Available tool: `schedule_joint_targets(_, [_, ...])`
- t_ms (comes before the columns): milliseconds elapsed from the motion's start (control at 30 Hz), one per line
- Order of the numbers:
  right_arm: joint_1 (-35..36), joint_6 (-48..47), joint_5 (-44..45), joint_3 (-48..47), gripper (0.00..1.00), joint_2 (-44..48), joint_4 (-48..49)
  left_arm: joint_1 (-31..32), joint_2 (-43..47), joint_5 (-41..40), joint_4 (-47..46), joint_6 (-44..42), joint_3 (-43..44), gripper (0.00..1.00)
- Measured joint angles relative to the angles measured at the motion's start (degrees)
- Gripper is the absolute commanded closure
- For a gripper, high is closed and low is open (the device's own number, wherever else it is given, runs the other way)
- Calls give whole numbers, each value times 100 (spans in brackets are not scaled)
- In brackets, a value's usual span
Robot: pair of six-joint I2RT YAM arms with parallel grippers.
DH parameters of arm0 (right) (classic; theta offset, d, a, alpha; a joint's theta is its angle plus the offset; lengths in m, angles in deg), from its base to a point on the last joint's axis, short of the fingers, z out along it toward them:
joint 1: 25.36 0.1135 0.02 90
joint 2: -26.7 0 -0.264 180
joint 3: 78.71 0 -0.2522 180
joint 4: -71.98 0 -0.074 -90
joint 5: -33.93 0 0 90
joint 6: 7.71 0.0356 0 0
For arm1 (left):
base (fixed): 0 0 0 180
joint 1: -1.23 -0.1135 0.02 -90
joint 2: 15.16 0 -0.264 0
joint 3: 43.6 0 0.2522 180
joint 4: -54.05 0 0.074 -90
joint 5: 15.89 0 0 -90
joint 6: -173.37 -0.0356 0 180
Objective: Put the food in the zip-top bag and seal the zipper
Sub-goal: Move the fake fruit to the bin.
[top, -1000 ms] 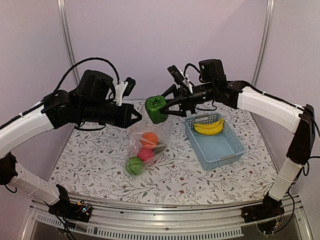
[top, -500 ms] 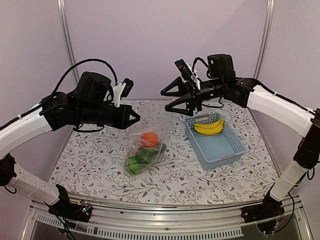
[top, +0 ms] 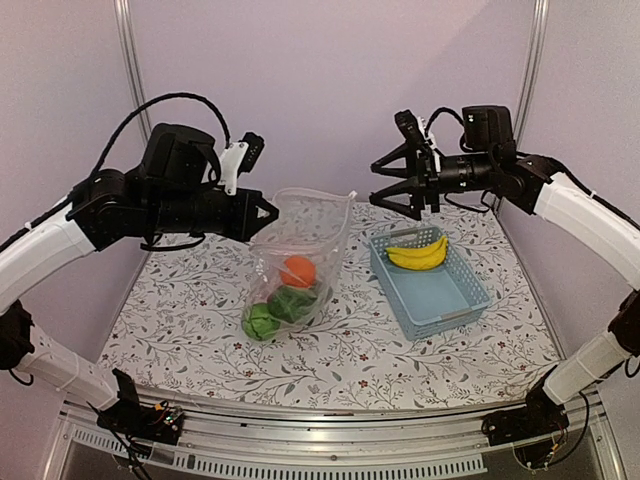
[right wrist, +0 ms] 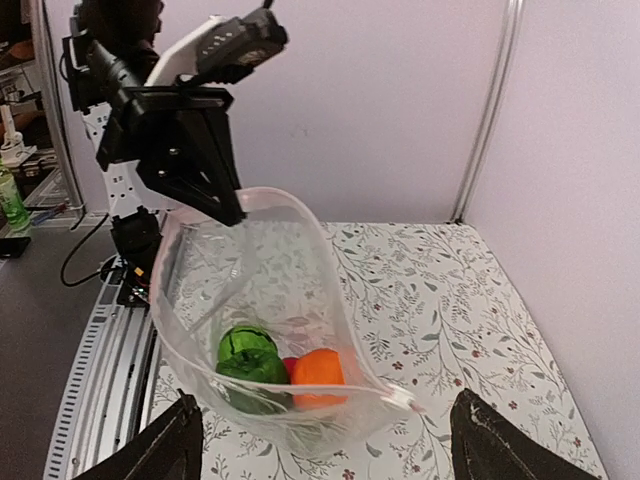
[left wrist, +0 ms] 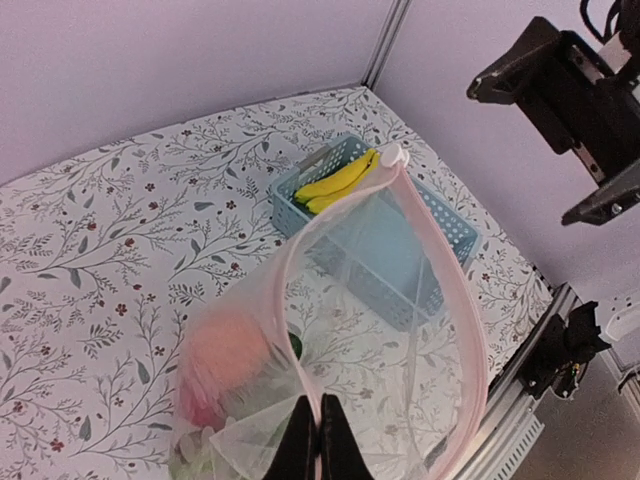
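Note:
The clear zip-top bag (top: 318, 232) hangs upright with its mouth open. My left gripper (top: 272, 212) is shut on the pinkish zipper strip (left wrist: 472, 330) at the mouth's left edge. Inside lie the orange (top: 298, 271), the green pepper (top: 291, 303), the green ball (top: 260, 321) and a sliver of the pink-red fruit (right wrist: 292, 366). My right gripper (top: 388, 188) is open and empty, up and to the right of the bag's mouth. The yellow bananas (top: 418, 253) lie in the basket. No mango shows.
The light-blue basket (top: 447, 305) stands right of the bag on the flowered table. Metal posts rise at the back left (top: 130, 70) and back right (top: 528, 70). The table's front rail (top: 320, 455) runs along the near edge.
My right gripper let go of the green pepper, which now lies in the bag, and drew back up to the right. My left gripper raised the bag's mouth slightly.

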Motion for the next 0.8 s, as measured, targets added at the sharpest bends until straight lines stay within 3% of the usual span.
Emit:
schedule_joint_targets(233, [-1274,238,487,450,21,208,7,17,175,-181,-28,-61,-417,100])
schedule_joint_targets(500, [-1725,168,1362,1351,30,280,-85,22,164,-59,-107,-52,-752,100])
schedule_joint_targets(800, [-2507,278,1832,1360,38,-249,-35,22,83,-24,-136,-48,-758,100])
